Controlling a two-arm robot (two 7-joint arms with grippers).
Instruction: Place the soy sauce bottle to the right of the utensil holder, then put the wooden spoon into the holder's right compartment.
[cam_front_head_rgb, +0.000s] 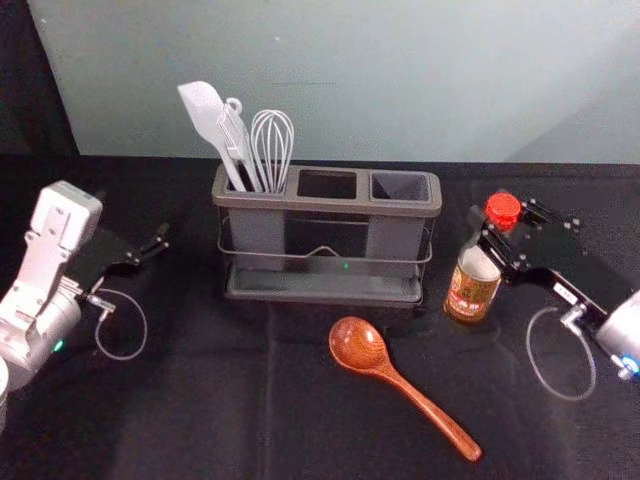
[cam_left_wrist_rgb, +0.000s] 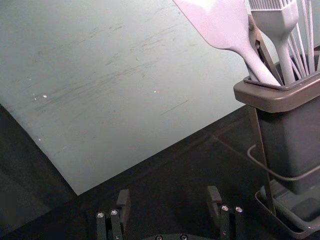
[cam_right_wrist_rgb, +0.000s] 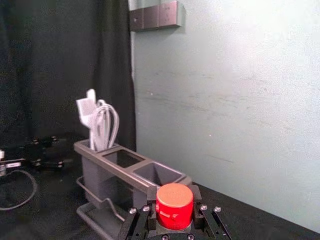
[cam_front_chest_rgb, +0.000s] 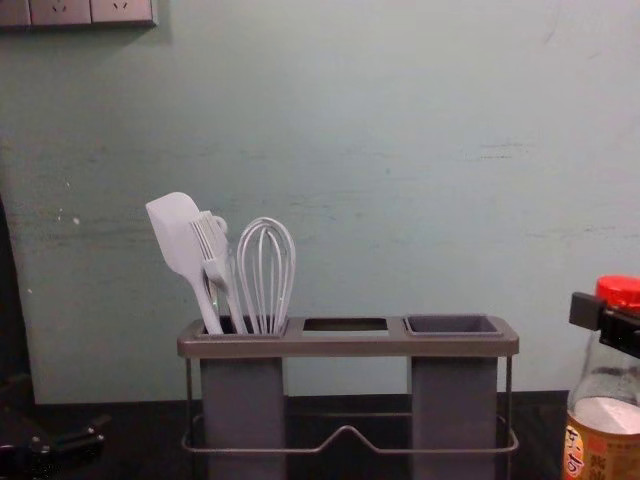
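The right gripper clasps the bottle by its neck, likely to stand it beside the holder; the left gripper idles leftward, released.

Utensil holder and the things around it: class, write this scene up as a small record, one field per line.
Holder: utensil holder, three compartments
Left compartment: spatula, brush, whisk
Right compartment: empty
Soy sauce bottle: red-capped, right of the holder
Wooden spoon: lying on the table in front of the holder, bowl toward it
Right pincer: closed around the bottle's top
Left pincer: open, left of the holder, holding nothing
Step not yet done: spoon into right compartment
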